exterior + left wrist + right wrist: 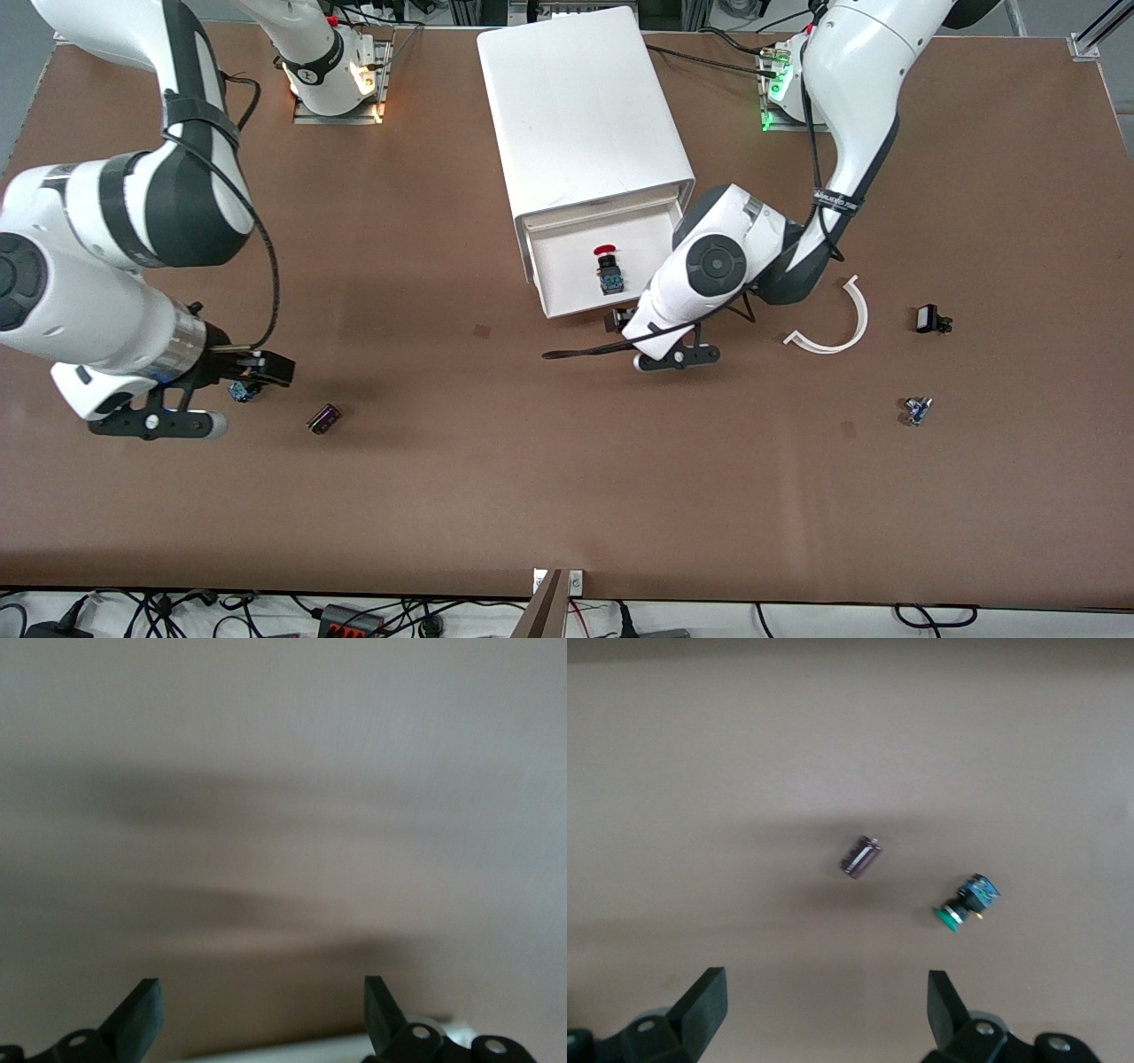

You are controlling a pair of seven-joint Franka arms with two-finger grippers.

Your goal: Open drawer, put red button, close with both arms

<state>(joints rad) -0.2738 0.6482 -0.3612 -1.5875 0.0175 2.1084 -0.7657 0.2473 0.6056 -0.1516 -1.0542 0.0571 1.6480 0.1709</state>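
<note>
The drawer (pixel 567 297) stands pulled out of the white cabinet (pixel 580 106) toward the front camera. The red button (pixel 607 268) lies inside it, its red cap pointing to the cabinet. My left gripper (pixel 620 321) sits low at the drawer's front edge, mostly hidden under its own hand. In the left wrist view that left gripper (pixel 261 997) is open with nothing between its fingers, over blurred brown table. My right gripper (pixel 266 367) hangs open and empty over the table toward the right arm's end; the right wrist view shows this right gripper (pixel 824 992) with its fingers wide apart.
A green-capped pushbutton (pixel 966 904) lies under the right gripper, also visible as the pushbutton (pixel 241 391). A small dark block (pixel 324 418) lies beside it. Toward the left arm's end lie a white curved strip (pixel 837 328), a black part (pixel 928 319) and a small blue part (pixel 917 409).
</note>
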